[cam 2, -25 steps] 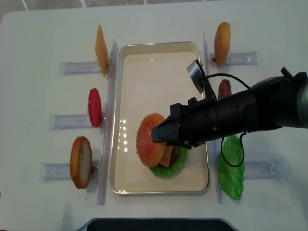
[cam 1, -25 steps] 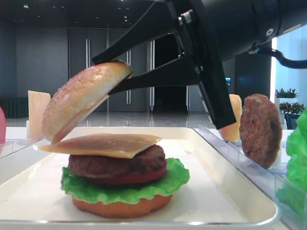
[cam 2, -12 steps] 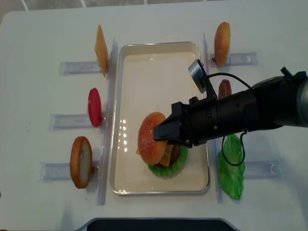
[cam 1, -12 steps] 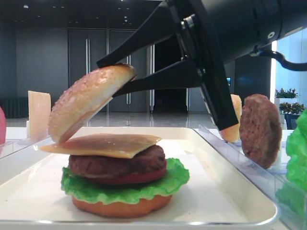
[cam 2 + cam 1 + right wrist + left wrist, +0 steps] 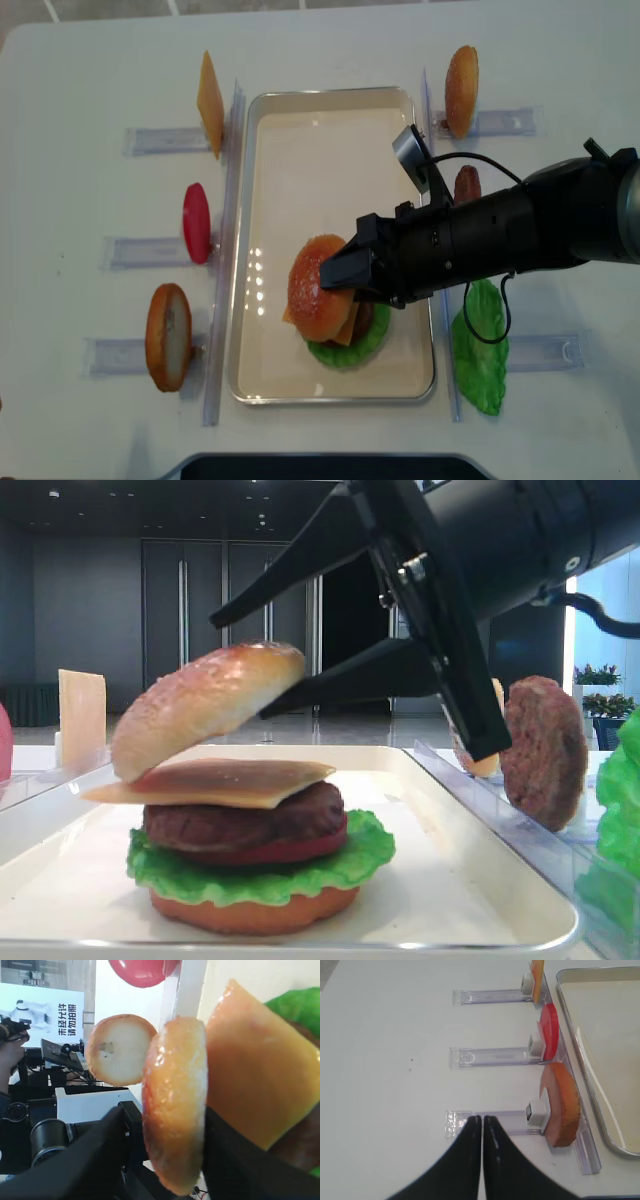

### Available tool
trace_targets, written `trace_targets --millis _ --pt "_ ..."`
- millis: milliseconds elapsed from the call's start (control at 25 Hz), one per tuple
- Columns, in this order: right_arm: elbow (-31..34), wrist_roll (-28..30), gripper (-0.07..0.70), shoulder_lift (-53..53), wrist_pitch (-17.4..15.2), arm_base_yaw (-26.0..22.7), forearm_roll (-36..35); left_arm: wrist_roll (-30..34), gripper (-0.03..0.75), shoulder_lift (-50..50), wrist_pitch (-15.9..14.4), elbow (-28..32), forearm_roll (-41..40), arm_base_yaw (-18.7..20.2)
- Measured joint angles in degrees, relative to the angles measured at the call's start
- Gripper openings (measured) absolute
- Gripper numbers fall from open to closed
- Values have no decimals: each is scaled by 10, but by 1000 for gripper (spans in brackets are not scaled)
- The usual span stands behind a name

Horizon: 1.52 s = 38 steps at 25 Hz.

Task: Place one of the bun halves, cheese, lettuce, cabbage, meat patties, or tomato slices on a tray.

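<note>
Bun base (image 5: 255, 912) mostly under lettuce (image 5: 250, 872); spare tomato slice (image 5: 142, 970) perhaps, cropped above.

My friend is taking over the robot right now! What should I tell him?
Left hand: shut, empty, over the table by the racks.
Right hand: open around the bun top; upper jaw clear of it, lower jaw under it.
Bun top: tilted, one edge on the cheese, which tops patty, tomato, lettuce and bun base on the tray.
Left: probably draw the right hand out so the bun top lies flat.
</note>
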<state>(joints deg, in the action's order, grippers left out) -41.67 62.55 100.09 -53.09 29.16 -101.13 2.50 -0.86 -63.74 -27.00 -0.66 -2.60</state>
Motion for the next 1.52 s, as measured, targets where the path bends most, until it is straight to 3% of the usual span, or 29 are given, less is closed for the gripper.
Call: trace_targets --millis 400,640,1000,1320,1520 --pt "0 -29 447 -1 12 -29 63 0 -1 0 0 0 0 0" --pt "0 -45 460 -36 36 -48 109 0 -1 0 0 0 0 0" --pt "0 -93 461 -129 43 -84 200 0 -1 0 0 0 0 0" --pt "0 -203 461 -254 50 -198 378 0 -1 0 0 0 0 0" --pt "0 -267 461 -323 31 -290 534 0 -1 0 0 0 0 0"
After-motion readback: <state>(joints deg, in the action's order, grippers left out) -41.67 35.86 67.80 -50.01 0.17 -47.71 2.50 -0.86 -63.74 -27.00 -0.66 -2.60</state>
